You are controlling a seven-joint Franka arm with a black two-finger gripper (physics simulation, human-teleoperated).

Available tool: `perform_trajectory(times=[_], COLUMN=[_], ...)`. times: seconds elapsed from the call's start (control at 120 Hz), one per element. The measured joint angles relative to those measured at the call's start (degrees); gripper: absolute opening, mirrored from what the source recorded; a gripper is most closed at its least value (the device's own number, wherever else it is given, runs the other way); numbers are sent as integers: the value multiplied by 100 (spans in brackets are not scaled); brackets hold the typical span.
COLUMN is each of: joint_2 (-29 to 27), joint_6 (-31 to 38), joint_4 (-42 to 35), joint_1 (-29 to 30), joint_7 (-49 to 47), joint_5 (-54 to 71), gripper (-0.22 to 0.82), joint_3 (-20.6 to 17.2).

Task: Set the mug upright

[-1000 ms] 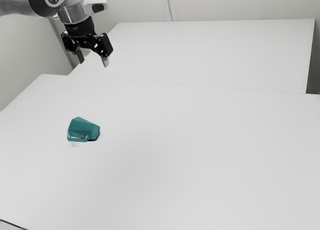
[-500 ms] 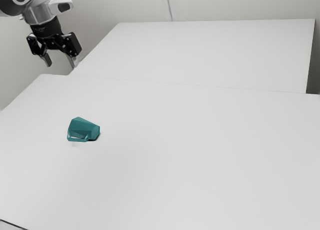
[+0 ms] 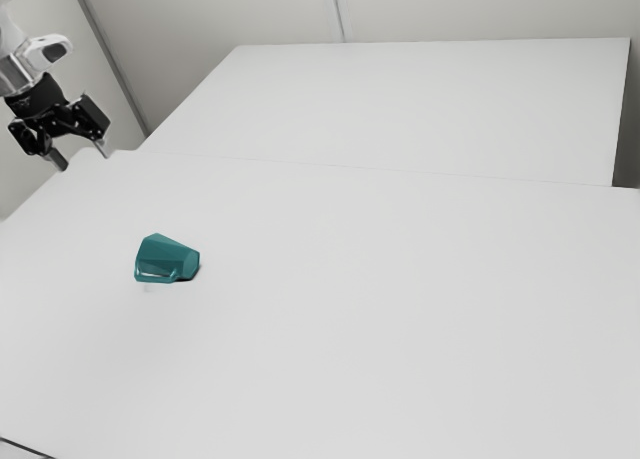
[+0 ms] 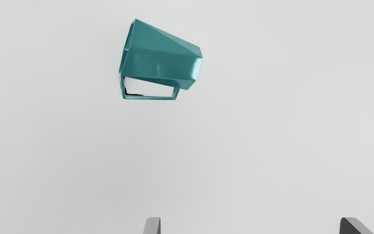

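Gripper [image 3: 84,160], exterior view: at the exterior view's upper left, on the end of the arm [image 3: 14,71], its fingertips pointing down and seen against the table's edge; the two fingers stand apart, in the released state. The mug [image 3: 165,257] lies on its side on the white table [image 3: 380,319], toward the exterior view's left, well apart from the gripper; its wide end faces the exterior view's left, its narrower base the exterior view's right. A second white surface [image 3: 430,109] extends behind the table. Wrist view: the fingers [image 4: 153,226] are widely parted, with bare table between them. The mug rests on its side beyond the fingertips, touching neither; its angular handle [image 4: 149,98] is on the side facing the gripper, and a thin part of the rim [image 4: 127,49] is visible at the wide end.
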Motion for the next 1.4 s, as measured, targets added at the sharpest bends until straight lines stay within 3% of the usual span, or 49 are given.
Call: perform_trajectory(times=[0.133, 0.533, 1.0, 1.4], joint_2=[36, 913, 1757, 2436], joint_6=[457, 1416, 1580, 1637], joint_4=[-356, -628, -893, -917], joint_1=[344, 1049, 1563, 1631], joint_7=[574, 2549, 4340, 5280], joint_5=[-546, -1851, -3148, -3692], gripper=[60, 60, 60, 60], joint_3=[105, 227, 260, 265])
